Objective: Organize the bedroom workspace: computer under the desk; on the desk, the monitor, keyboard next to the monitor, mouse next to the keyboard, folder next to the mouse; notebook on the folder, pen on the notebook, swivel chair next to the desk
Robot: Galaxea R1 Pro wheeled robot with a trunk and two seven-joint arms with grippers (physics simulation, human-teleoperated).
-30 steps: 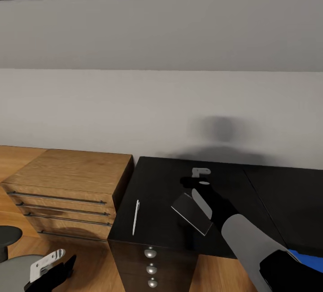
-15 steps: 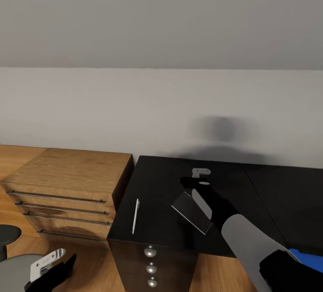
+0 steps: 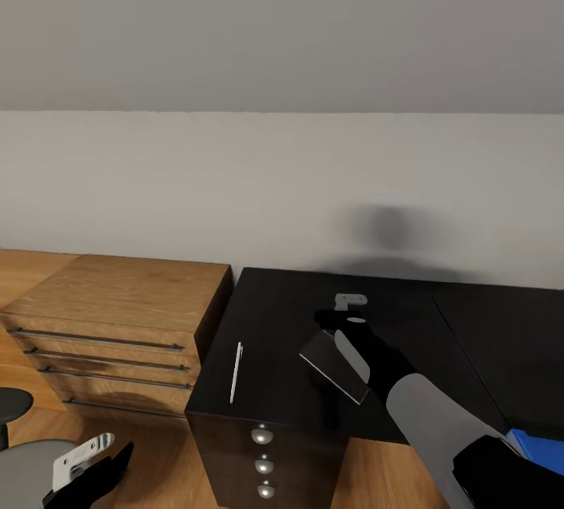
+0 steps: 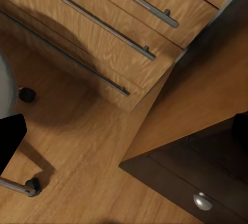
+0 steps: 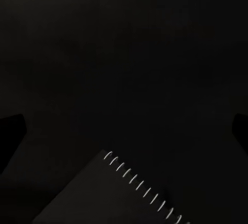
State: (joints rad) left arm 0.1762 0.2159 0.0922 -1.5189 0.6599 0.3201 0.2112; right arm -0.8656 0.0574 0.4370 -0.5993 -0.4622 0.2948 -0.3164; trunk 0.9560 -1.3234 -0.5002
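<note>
Jaws of right gripper (image 3: 338,329) are open and empty above the desk (image 3: 274,321), unchanged; left gripper (image 3: 86,462) unclear.

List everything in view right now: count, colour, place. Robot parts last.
desk: 1, glossy black, centre to right, against the wall
desk drawers: 3 round silver knobs showing, front of the desk's near end
dresser: 1, light wood with long bar handles, left of the desk
pen: 1, white-silver, lying on the desk near its left edge
notebook: 1, grey, spiral-bound, tilted, lying on the desk
folder: 1, bright blue, only a corner visible at lower right
swivel chair: 1, grey, partly visible at lower left
wall: 1, pale grey, behind the furniture
floor: wood
right gripper: 1, black, open, holding nothing
left gripper: 1, black and white, low at left; open or shut unclear
</note>
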